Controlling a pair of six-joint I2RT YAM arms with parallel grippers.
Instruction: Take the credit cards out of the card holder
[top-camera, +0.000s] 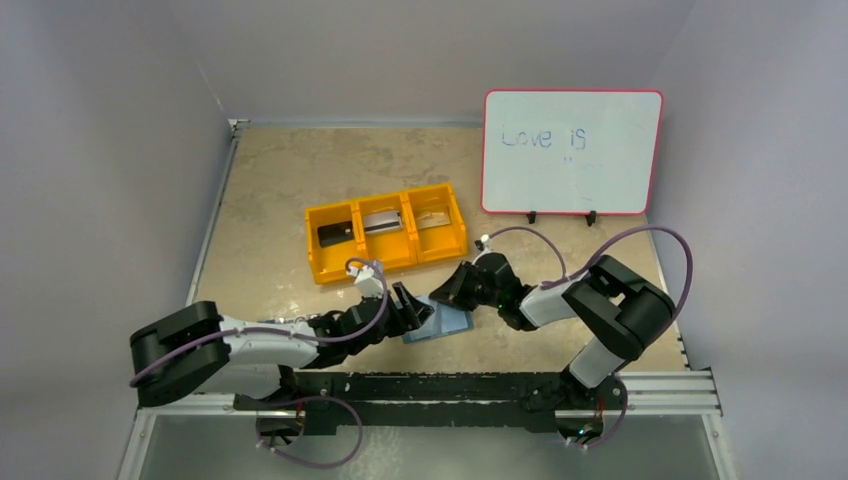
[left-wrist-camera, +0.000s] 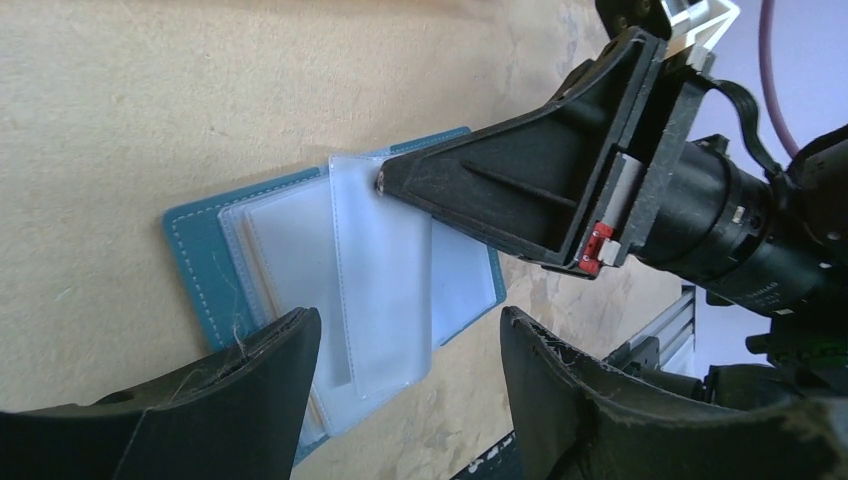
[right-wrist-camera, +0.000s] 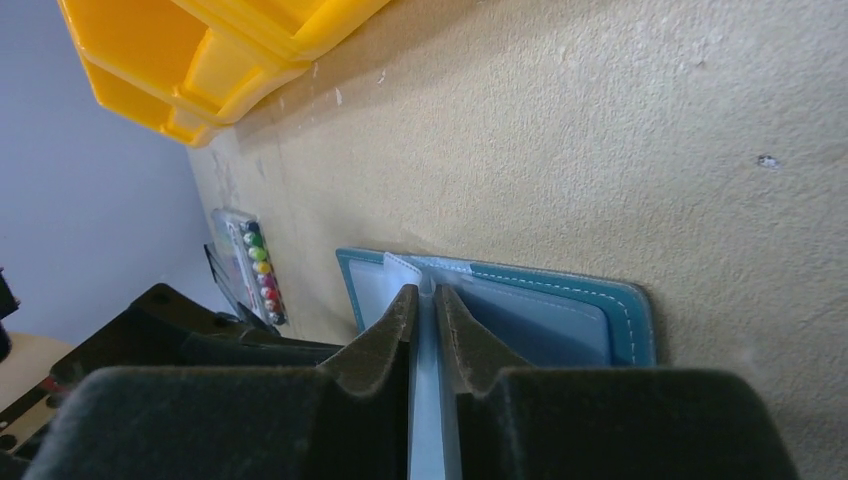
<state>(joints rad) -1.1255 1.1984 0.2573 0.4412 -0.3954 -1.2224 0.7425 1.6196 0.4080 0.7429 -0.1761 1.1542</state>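
The top camera looked down from above and behind the arms (top-camera: 270, 345) over the whole table (top-camera: 270, 170). Both wrist cameras sat low and close, facing the card holder (top-camera: 452, 322) from opposite sides. All three views shared it, and the left one also caught the right gripper (left-wrist-camera: 383, 180).

Your tabletop (top-camera: 300, 170) is mottled beige, enclosed by plain pale grey walls (top-camera: 400, 50) on three sides. A red-framed whiteboard (top-camera: 571, 150) stands at its far right corner.
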